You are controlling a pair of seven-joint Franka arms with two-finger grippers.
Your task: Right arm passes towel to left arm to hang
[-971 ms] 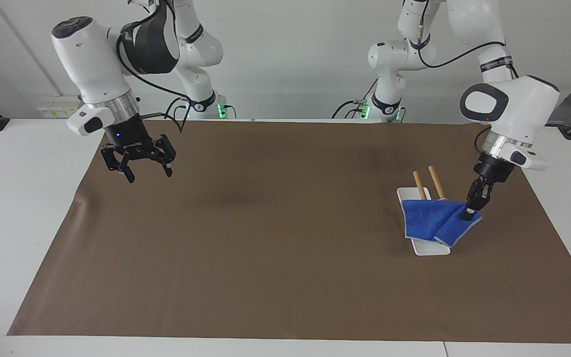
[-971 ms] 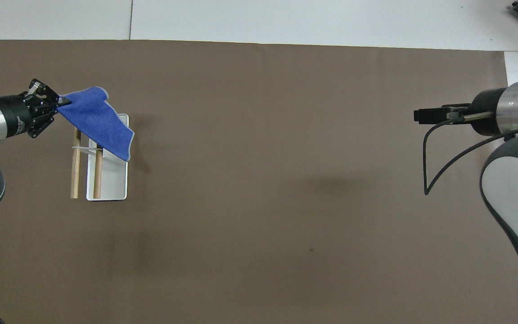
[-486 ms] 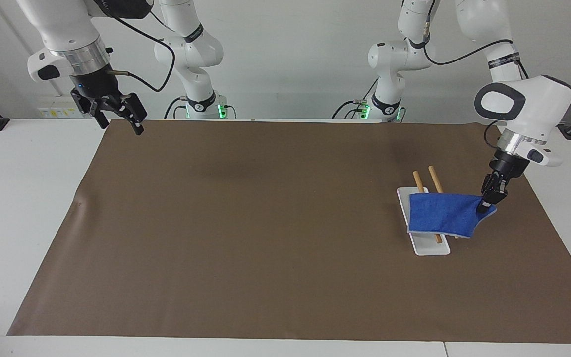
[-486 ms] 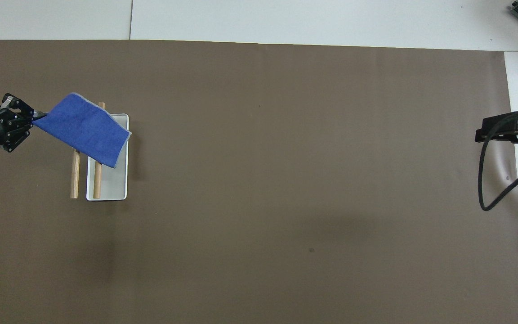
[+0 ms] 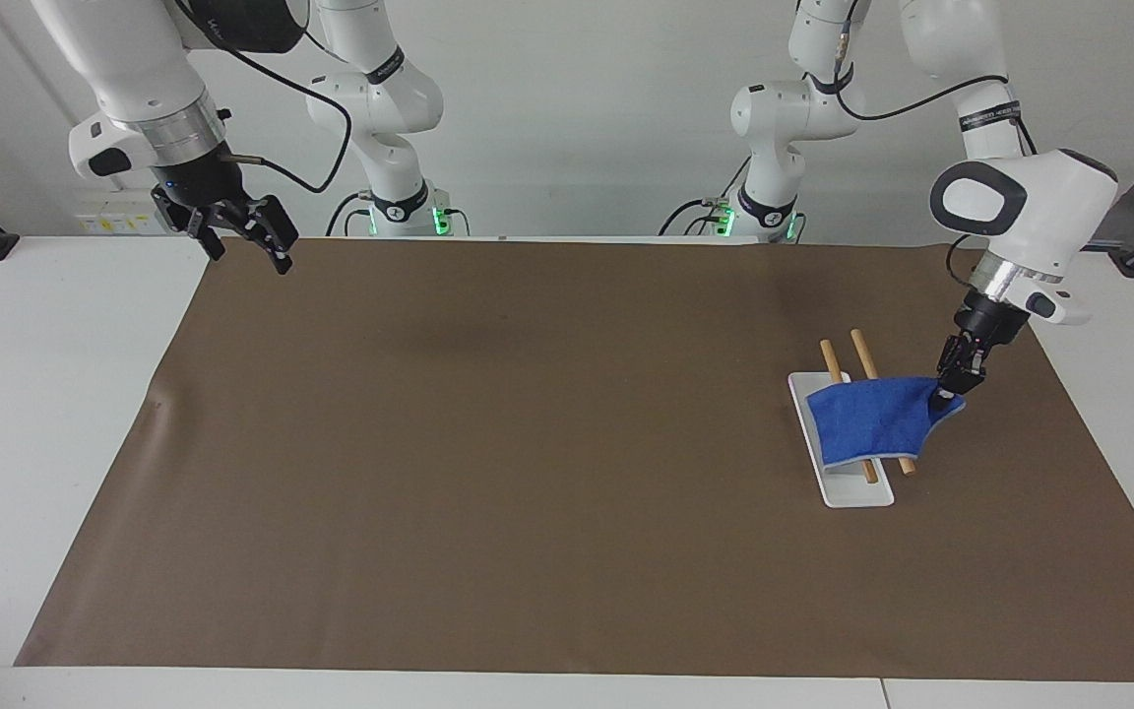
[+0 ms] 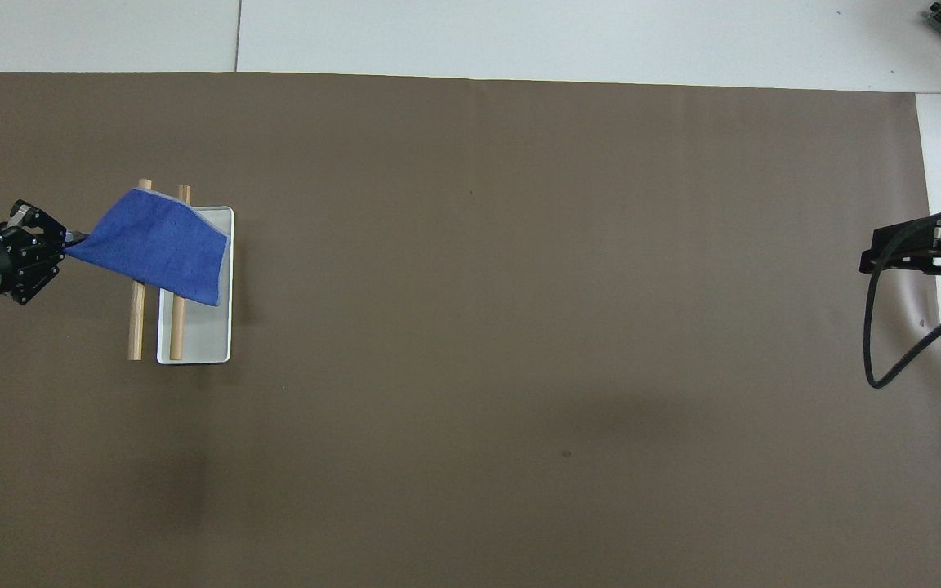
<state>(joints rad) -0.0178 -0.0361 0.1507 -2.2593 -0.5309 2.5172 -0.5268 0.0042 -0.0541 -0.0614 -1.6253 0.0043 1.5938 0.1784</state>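
Note:
The blue towel (image 5: 872, 421) (image 6: 160, 255) drapes across the two wooden bars (image 5: 862, 359) of a white stand (image 5: 852, 490) at the left arm's end of the table. My left gripper (image 5: 943, 399) (image 6: 70, 238) is shut on one corner of the towel, just beside the bars, and holds that corner slightly lifted. My right gripper (image 5: 244, 251) (image 6: 871, 261) hangs open and empty, raised over the mat's edge at the right arm's end, where that arm waits.
A brown mat (image 5: 528, 443) covers most of the white table (image 5: 26, 414). The stand's white base (image 6: 201, 343) and bar ends (image 6: 137, 343) stick out from under the towel on the side nearer to the robots.
The left gripper has pulled the towel's corner sideways over the bars, so the cloth has spread and settled lower. The right arm rose and withdrew to its end, then barely moved.

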